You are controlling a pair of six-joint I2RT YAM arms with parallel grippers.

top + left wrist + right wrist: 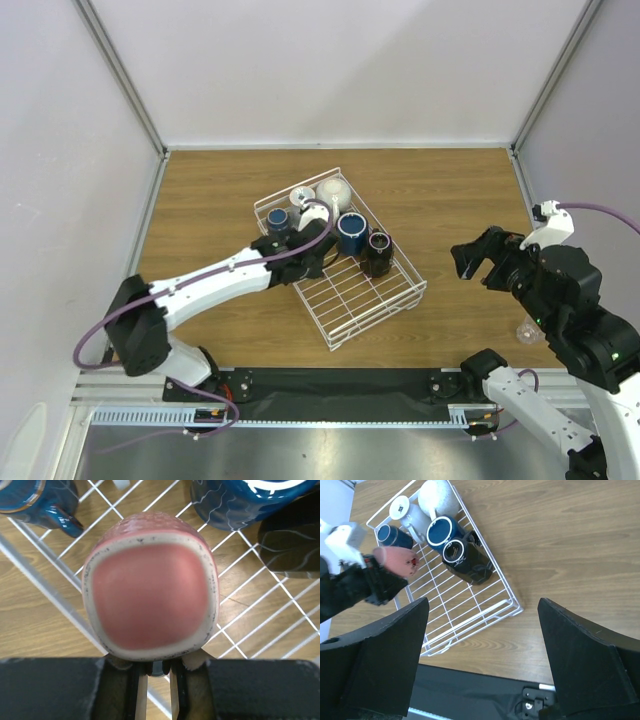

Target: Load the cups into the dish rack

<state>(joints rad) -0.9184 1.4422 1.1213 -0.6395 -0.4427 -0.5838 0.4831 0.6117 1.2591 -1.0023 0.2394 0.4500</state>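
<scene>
Firstly, table (220, 185): one wooden top that carries everything.
dish rack (352, 297): one, of white wire, lying askew in the middle of the table. Its near half is bare grid.
arms: two. The left one reaches into the rack, and the right one is well apart at the right side.
right gripper (476, 256): jaws spread wide, nothing between them.
left gripper (156, 672): jaws narrow, clamped on the near side of the pink cup (150, 600). Whether on the handle or the wall, I cannot tell.
cups: six in total. Five rest in the far half of the rack: cream cup (333, 190), white cup (300, 197), navy cup (278, 222), blue cup (350, 232), black cup (378, 252).
pink cup: the sixth, turned bottom-up over the grid near the rack's left edge, just beside the navy cup. Whether it touches the wire, I cannot tell.
handling: I judge the ceramic stiff, rather heavy and slippery from the glaze. It may chip against a neighbour. The best hold is the wall at the rim, or the handle.
</scene>
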